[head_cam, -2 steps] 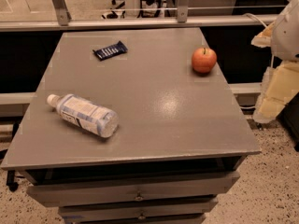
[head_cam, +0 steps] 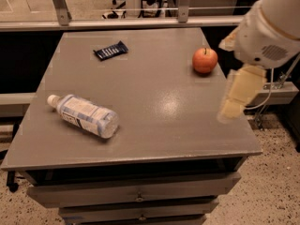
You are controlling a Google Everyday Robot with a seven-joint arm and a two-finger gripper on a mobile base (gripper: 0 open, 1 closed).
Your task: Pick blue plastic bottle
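bottle: blue plastic bottle (head_cam: 83, 116) lies on its side, near-left of table (head_cam: 159, 88), cap to the left.
risk: round body could roll toward the near edge if nudged; apple (head_cam: 205, 60) sits close to the arm.
gripper: gripper (head_cam: 234, 102) hangs pointing down over the table's right edge, well apart from the bottle.
jaw state: open.

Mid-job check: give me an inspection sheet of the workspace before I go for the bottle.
Surface: grey table, flat, slight sheen.
Job's things: plastic bottle lying on its side, front left, cap pointing left.
Clutter: dark blue wrapper back left; red apple back right.
Grippers: tool over the table's right edge, apart from the bottle.
Cables: thin cable beside the arm, right.
Surroundings: drawers below the table, speckled floor, metal rail behind.
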